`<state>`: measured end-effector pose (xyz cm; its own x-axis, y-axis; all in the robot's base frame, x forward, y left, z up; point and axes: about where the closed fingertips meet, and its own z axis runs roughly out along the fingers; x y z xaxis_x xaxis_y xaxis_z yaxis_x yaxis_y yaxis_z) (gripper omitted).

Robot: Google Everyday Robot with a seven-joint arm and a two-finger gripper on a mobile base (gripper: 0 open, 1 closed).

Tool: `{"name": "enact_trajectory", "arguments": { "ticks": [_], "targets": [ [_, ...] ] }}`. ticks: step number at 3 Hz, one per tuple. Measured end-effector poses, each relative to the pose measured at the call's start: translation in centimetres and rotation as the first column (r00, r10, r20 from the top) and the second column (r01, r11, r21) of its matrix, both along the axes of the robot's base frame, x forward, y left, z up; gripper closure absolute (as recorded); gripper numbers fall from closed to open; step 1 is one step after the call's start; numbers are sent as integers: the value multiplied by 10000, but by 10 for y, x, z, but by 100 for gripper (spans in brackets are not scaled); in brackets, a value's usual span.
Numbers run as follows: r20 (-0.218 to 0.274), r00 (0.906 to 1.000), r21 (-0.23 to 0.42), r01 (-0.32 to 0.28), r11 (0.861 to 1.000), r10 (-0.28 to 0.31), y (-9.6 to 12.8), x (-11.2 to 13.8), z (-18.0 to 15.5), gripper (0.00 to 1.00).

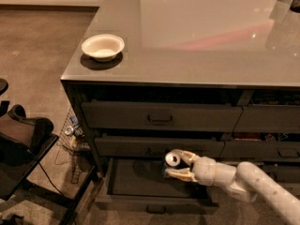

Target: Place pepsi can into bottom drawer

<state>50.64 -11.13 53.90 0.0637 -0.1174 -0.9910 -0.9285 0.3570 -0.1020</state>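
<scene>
Tool [169,163] low centre, fingers [183,154] around pepsi can [172,160]

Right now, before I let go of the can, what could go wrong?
The pepsi can stands upright in the gripper, silver top facing the camera; dropped so, it may tip over inside the bottom drawer. The gripper hangs just below the front of the middle drawer, so lifting could bump it.
</scene>
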Motion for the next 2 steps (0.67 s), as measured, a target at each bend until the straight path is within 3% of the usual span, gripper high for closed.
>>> {"name": "enact_trajectory", "arguments": {
  "ticks": [1,2],
  "targets": [
    [-12,9998,176,-204,9996,204,15,22,-71,100],
    [-12,9998,177,-205,9996,205,15,22,-71,100]
  ]
}}
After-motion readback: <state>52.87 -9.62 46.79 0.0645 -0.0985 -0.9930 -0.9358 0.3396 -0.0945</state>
